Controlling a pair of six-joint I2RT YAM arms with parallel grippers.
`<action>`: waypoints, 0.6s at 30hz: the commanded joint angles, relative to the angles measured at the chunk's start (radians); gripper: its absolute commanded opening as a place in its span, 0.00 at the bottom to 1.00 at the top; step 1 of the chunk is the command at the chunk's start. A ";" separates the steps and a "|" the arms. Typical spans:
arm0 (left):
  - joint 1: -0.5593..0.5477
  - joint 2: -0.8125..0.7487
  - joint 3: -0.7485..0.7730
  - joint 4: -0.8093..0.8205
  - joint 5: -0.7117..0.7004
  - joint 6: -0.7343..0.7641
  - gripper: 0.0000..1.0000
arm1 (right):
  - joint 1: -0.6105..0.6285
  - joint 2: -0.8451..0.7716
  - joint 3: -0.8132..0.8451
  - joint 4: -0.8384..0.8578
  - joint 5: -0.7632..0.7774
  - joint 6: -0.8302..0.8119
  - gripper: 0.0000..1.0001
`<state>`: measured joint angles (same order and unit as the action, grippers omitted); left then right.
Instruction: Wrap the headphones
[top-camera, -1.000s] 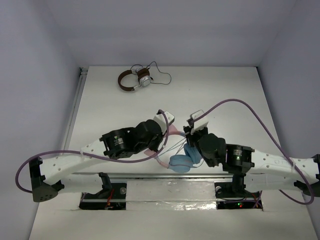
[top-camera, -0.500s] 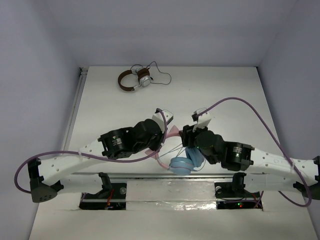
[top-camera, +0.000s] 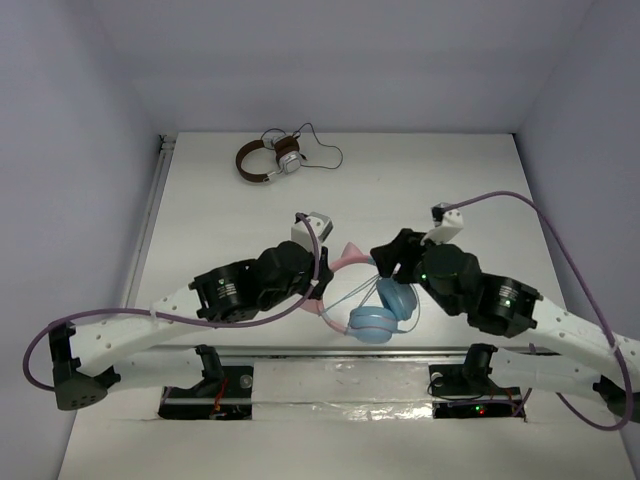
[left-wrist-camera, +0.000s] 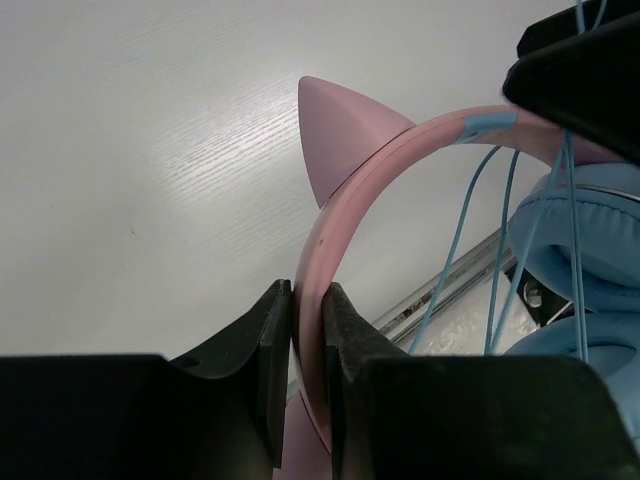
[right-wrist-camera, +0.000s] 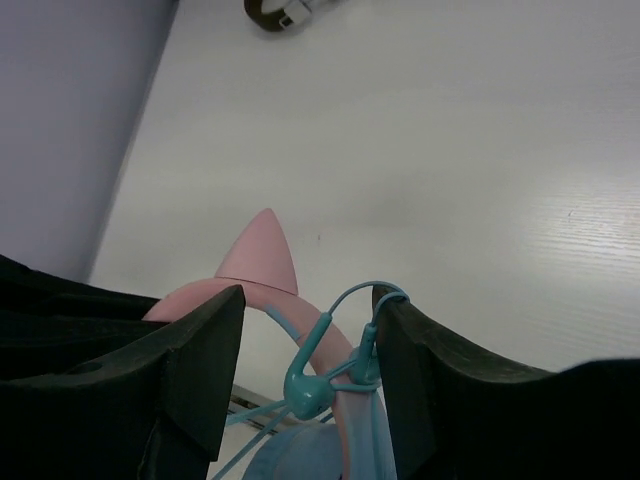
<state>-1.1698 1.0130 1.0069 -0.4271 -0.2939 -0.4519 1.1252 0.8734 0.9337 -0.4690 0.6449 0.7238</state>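
Left claw (left-wrist-camera: 308, 295) pinched shut on the pink band of the headphones (top-camera: 372, 325). Right claw (right-wrist-camera: 308, 300) has its jaws wide, straddling the same band, with no visible grip.

One table (top-camera: 450, 170), two arms, two claws, two headsets. The headphones sit between the two claws, close to the table's near edge, with both blue ear cups (left-wrist-camera: 575, 230) on the near side by the metal rail (top-camera: 300, 352). The thin blue cable (left-wrist-camera: 470, 250) crosses the band in several strands, and a teal connector piece (right-wrist-camera: 308, 385) on it sits between the right claw's jaws. Two cat ears show in the left wrist view, one of them only in part, and one in the right. The brown-and-white headset (top-camera: 270, 160) lies well beyond the headphones at the far edge, apart from both claws. Bare table beyond the headphones and to both sides; walls bound it left, right and far.
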 joint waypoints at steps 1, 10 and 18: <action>0.004 -0.033 0.018 0.149 0.004 -0.064 0.00 | -0.089 -0.071 -0.006 -0.049 -0.007 0.106 0.61; 0.004 -0.017 -0.007 0.175 0.033 -0.065 0.00 | -0.223 -0.067 -0.047 0.020 -0.074 0.212 0.81; 0.004 -0.036 -0.076 0.249 -0.007 -0.096 0.00 | -0.422 -0.085 -0.144 0.271 -0.424 0.282 0.99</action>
<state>-1.1564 1.0309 0.9257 -0.3138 -0.3256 -0.5022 0.7795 0.8112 0.8047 -0.3195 0.3023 0.9939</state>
